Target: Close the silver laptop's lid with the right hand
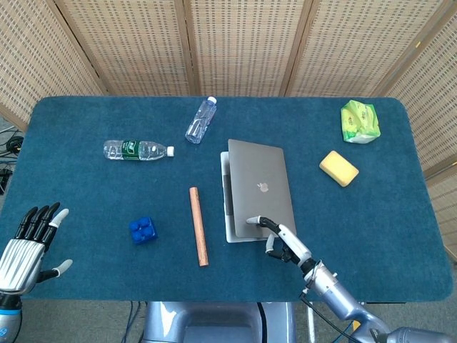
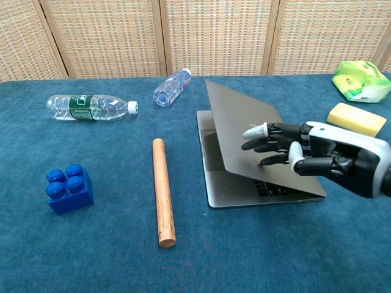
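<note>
The silver laptop (image 1: 258,187) (image 2: 244,143) lies at mid-table with its lid tilted low over the keyboard, a narrow wedge still showing at the front edge. My right hand (image 1: 280,241) (image 2: 299,156) presses flat on the back of the lid near its front right part, fingers (image 2: 255,131) stretched out and holding nothing. My left hand (image 1: 28,243) hovers at the table's front left corner, fingers spread and empty; the chest view does not show it.
A wooden dowel (image 1: 198,226) (image 2: 162,190) lies just left of the laptop, a blue brick (image 1: 142,230) (image 2: 69,188) further left. Two plastic bottles (image 1: 138,150) (image 1: 201,119) lie behind. A yellow sponge (image 1: 338,168) and green packet (image 1: 360,121) sit at the right.
</note>
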Tool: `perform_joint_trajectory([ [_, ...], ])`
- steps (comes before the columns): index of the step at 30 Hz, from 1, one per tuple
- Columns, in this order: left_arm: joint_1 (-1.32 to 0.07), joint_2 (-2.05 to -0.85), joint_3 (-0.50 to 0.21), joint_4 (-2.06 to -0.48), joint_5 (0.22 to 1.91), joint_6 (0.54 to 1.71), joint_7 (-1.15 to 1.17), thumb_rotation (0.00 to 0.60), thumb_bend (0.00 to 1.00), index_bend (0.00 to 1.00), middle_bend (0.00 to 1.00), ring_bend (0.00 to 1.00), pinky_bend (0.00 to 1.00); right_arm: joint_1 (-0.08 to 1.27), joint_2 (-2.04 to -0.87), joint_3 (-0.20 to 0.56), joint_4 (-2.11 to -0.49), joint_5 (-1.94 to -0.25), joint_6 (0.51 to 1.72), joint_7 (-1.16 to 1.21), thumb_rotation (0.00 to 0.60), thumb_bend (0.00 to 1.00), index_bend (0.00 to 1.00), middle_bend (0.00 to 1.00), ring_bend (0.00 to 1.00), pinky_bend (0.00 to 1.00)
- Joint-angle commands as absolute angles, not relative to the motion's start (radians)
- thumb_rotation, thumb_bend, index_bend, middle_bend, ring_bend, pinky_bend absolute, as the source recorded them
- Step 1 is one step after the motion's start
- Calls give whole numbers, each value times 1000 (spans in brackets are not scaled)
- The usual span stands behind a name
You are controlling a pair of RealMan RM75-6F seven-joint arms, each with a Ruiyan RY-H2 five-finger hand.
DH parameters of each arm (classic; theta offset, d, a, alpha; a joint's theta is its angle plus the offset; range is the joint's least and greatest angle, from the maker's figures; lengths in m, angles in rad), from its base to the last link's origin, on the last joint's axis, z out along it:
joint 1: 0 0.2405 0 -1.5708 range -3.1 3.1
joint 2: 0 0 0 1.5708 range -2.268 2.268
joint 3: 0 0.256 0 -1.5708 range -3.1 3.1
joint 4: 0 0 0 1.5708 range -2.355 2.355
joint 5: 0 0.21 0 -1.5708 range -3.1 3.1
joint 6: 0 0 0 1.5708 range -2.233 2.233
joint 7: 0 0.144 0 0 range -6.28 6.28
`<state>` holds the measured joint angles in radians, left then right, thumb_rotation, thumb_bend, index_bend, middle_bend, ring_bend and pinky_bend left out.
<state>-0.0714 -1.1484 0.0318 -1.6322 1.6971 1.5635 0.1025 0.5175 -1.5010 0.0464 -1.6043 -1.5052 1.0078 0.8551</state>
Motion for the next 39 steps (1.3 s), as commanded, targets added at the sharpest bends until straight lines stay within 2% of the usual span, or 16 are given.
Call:
perform_joint_trajectory([
  [1, -71, -1148, 31, -1632, 1697, 1566, 101, 600, 65, 0, 0, 0, 0, 525, -1515, 47, -1592, -1500, 996, 854, 600, 1000, 207, 213, 114, 128],
  [21, -70, -1142, 30, -1632, 1692, 1568, 86, 600, 65, 0, 0, 0, 0, 546, -1592, 29, -1519, -1490, 947, 859, 600, 1000, 207, 213, 114, 128],
  [39, -69, -1143, 29, -1633, 1696, 1573, 87, 600, 65, 0, 0, 0, 0, 543, -1580, 14, -1519, -1509, 962, 867, 600, 1000, 207, 213, 114, 128],
])
